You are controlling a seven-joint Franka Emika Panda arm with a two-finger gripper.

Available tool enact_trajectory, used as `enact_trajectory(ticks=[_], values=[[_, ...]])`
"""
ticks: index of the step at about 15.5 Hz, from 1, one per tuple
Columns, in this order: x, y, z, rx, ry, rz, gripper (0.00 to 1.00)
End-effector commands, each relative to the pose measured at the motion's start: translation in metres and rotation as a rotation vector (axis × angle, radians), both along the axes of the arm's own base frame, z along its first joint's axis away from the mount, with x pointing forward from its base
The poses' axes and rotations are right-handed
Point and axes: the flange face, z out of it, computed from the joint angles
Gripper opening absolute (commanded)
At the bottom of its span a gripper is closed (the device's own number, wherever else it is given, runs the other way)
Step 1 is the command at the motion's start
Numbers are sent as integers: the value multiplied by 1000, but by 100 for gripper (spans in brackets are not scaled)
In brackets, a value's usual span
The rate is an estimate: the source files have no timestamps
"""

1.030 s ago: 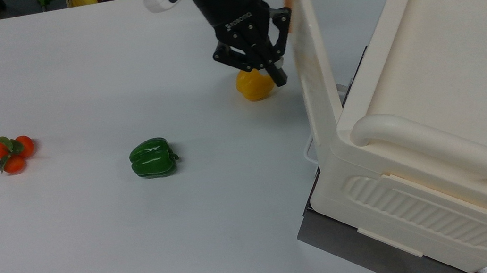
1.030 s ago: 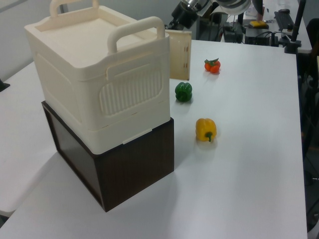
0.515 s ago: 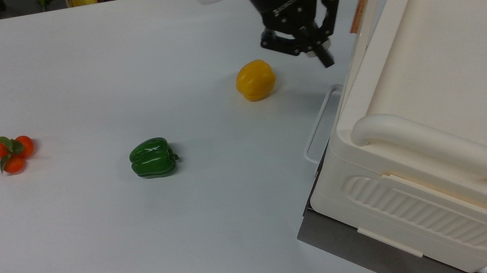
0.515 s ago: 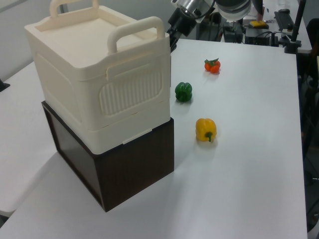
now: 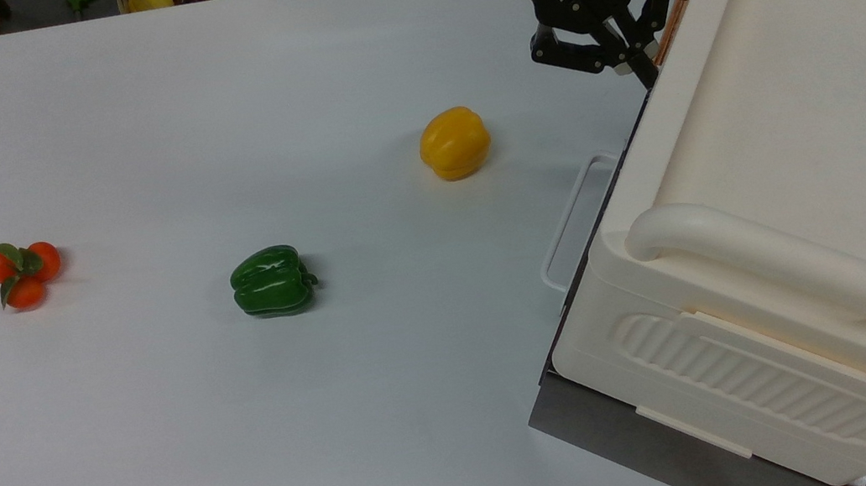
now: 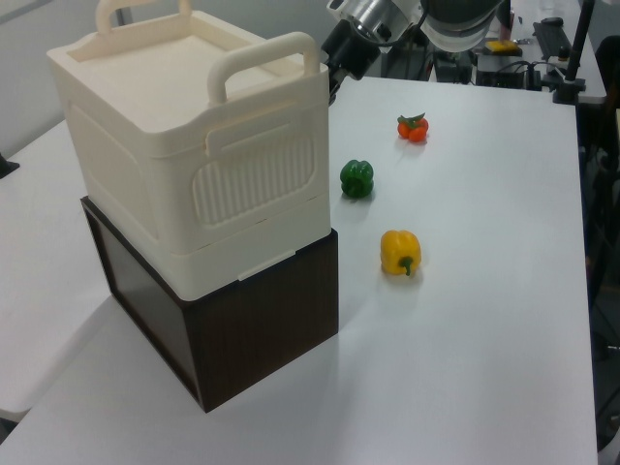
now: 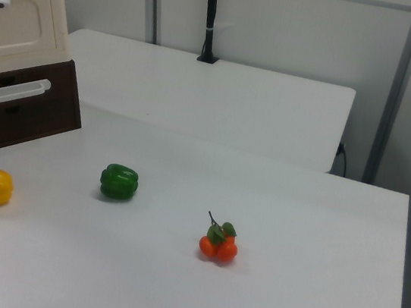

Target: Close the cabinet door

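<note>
The cabinet [image 5: 770, 170] stands at the top view's right on a dark base [image 6: 242, 329]. The cabinet door [image 7: 21, 21] lies flush against the cabinet front in the right view; its copper handle [image 5: 674, 18] shows at the top view's upper right. The gripper [image 5: 630, 50] sits just beside that handle, fingers [image 5: 639, 66] close together, holding nothing. On the white table [image 5: 173, 441], well apart: yellow pepper [image 5: 454, 142], green pepper [image 5: 271, 280], tomato cluster [image 5: 23, 271].
</note>
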Motion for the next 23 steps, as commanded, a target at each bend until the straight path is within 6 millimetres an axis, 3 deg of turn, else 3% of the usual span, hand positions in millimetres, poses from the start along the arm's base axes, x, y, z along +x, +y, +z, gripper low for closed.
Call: enact_trajectory(ticks=[1,3,6,8,9,12,16,18,21,23], values=[[-4,13,-2,9,-27,-7,0],[-10,11,-7,-3,6,8,0],[-25,-7,3,-46,86,57,0],[-32,-35,8,-113,145,70,28],[-35,-46,8,-162,175,86,52],[-51,-76,9,-329,274,129,100],[-76,-116,28,-493,373,140,100],[-85,-148,43,-515,428,114,100],[-94,-176,51,-574,462,78,100],[-97,-183,55,-573,469,68,100]])
